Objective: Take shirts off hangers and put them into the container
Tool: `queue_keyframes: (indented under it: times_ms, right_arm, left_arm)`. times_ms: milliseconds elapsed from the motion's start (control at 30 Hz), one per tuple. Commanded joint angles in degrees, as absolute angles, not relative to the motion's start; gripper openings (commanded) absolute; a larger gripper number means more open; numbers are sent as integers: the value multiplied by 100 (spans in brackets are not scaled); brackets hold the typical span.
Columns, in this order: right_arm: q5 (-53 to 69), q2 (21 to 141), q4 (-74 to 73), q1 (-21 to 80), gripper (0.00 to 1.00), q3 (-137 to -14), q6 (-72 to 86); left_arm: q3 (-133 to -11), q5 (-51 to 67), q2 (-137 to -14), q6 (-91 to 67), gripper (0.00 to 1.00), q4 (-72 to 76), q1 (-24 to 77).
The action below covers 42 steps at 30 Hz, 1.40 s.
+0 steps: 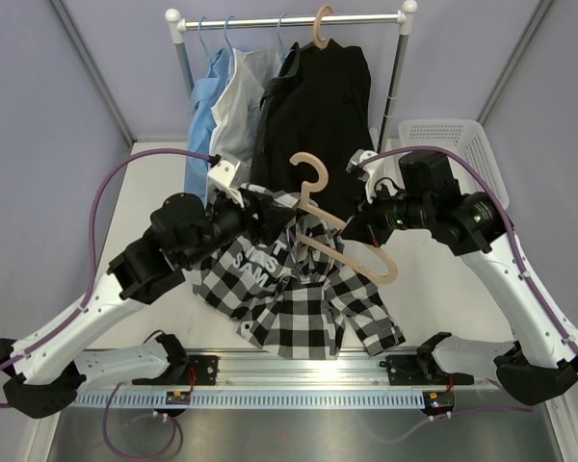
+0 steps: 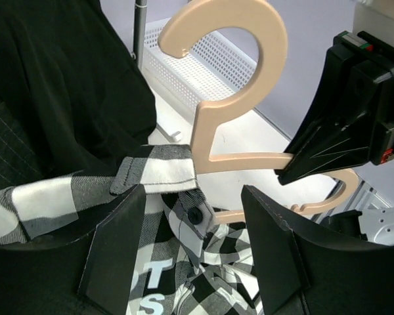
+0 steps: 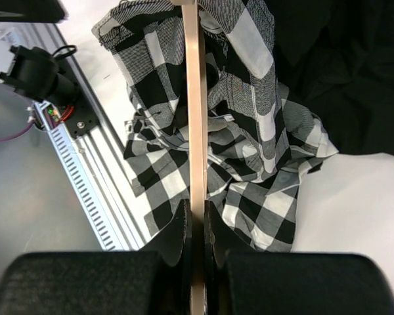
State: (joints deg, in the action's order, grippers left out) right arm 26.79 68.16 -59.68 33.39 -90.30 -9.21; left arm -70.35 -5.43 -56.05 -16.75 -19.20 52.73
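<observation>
- White table [image 1: 433,289], pale walls; clothes rail [image 1: 289,18] past the left hand [image 1: 262,207], basket [image 1: 443,144] beyond the right hand [image 1: 364,229].
- Left hand spread wide around the collar of the checked shirt [image 2: 164,172].
- Right hand clamped on the wooden hanger [image 3: 194,98].

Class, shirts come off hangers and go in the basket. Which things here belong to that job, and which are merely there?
Job: checked shirt, wooden hanger, black shirt, light blue shirt, white basket.
Merely there: clothes rail, metal track, table.
</observation>
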Motion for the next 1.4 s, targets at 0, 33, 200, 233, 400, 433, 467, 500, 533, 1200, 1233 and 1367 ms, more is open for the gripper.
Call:
queue_keyframes:
  times_ms: [0, 33, 200, 233, 400, 433, 467, 500, 533, 1200, 1233, 1367]
  right_arm:
    - [2347, 6838, -5854, 3357, 0, -9194, -1055]
    - [2338, 6829, -5836, 3349, 0, -9193, -1046]
    - [2399, 6829, -5766, 3349, 0, -9176, -1002]
    - [2417, 6829, -5757, 3357, 0, -9176, -993]
    - [2443, 6794, -5695, 3357, 0, -9158, -932]
    - [2461, 6777, -5687, 3357, 0, -9150, -923]
    - [2470, 6768, -5678, 3349, 0, -9149, -905]
    - [2478, 6768, -5669, 3349, 0, -9141, -905]
    - [2487, 6741, -5669, 3357, 0, -9132, -897]
    - [3013, 5231, -6363, 3349, 0, -8517, -1142]
    - [3067, 5186, -6563, 3357, 0, -8551, -1160]
    - [2876, 5028, -7048, 3349, 0, -8727, -1213]
  left_arm:
    - [-7181, -756, -5634, -1802, 64, -1696, 5317]
    - [-7172, -782, -5669, -1802, 64, -1688, 5326]
    - [-7146, -809, -5923, -1828, 59, -1705, 5352]
    - [-7154, -817, -5950, -1828, 58, -1714, 5370]
    - [-7154, -844, -6108, -1837, 50, -1723, 5449]
    - [-7154, -870, -6152, -1828, 47, -1714, 5458]
    - [-7163, -879, -6170, -1811, 41, -1723, 5467]
    - [-7172, -888, -6187, -1811, 36, -1714, 5484]
    - [-7172, -931, -6214, -1793, 30, -1723, 5484]
    - [-7066, -3753, -5854, -2267, 0, -3400, 5002]
    - [-7066, -3753, -5854, -2311, 0, -3471, 4931]
    - [-7066, -3788, -5854, -2329, 0, -3630, 4668]
